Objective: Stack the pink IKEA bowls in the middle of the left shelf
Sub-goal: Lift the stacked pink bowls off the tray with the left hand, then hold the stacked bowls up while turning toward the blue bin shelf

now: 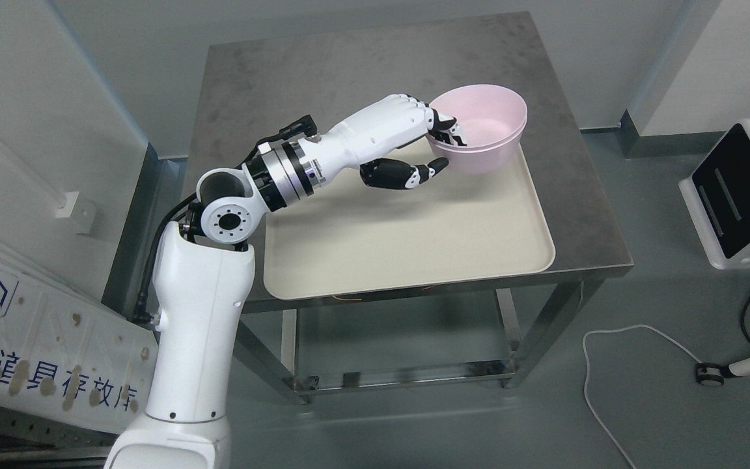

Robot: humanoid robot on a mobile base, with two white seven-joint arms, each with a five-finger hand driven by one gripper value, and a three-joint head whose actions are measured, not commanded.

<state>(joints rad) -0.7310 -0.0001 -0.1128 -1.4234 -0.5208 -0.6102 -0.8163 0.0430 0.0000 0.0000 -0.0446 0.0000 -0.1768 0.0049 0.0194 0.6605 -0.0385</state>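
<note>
A pink bowl point(482, 127) is held in the air above the far right corner of a cream tray point(407, 241) on a steel table point(323, 71). It looks like two bowls nested, with a second rim line showing. My left hand point(437, 146) reaches in from the lower left and holds the bowl's near-left rim: the fingers point(450, 130) hook over the rim into the bowl, and the thumb point(424, 172) presses the outer wall. The right arm is out of sight.
A white board point(36, 332) with printed characters leans at the lower left. A white device point(739, 192) on a stand is at the right, with cables point(616, 371) on the floor. The table has a lower frame point(407, 374).
</note>
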